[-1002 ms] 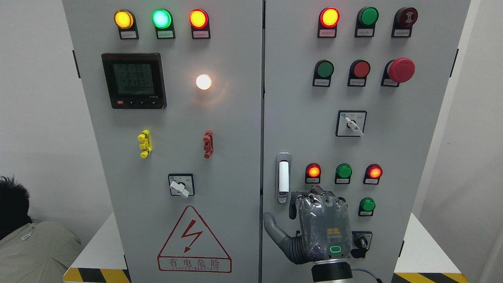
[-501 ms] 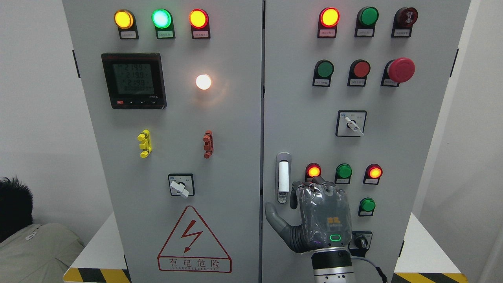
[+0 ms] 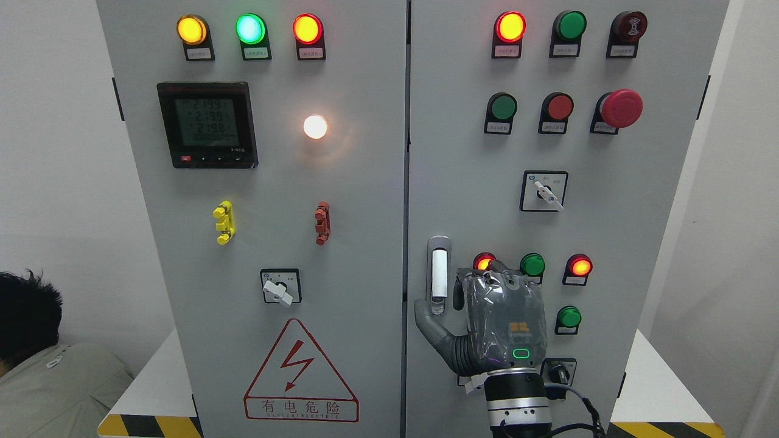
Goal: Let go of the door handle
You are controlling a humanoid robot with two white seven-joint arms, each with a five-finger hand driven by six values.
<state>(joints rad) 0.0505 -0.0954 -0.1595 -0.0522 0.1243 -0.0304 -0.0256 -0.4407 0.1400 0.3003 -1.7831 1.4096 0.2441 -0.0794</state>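
The right hand's (image 3: pixel 496 325) fingers (image 3: pixel 457 295) curl just right of the door handle (image 3: pixel 439 275), thumb spread below it; whether they touch it I cannot tell. The handle, a stiff, smooth metal lever low on the right cabinet door (image 3: pixel 462 152), looks slippery, best gripped around its upright bar.

Matt grey painted metal covers the cabinet doors (image 3: pixel 341 182), smooth and flat. The door handle (image 3: pixel 439 275) gleams, bright polished metal in a silvery frame. The right hand (image 3: pixel 487 328) wears a crinkly, shiny clear plastic wrap over dark grey casing, and its thumb looks like smooth matt plastic. The wrist (image 3: pixel 517 404) is brushed metal. Glossy plastic lenses glow on the lamps (image 3: pixel 250 28). The red mushroom button (image 3: pixel 621 108) looks satin plastic. The person's jacket (image 3: pixel 61 389) is dull cloth.
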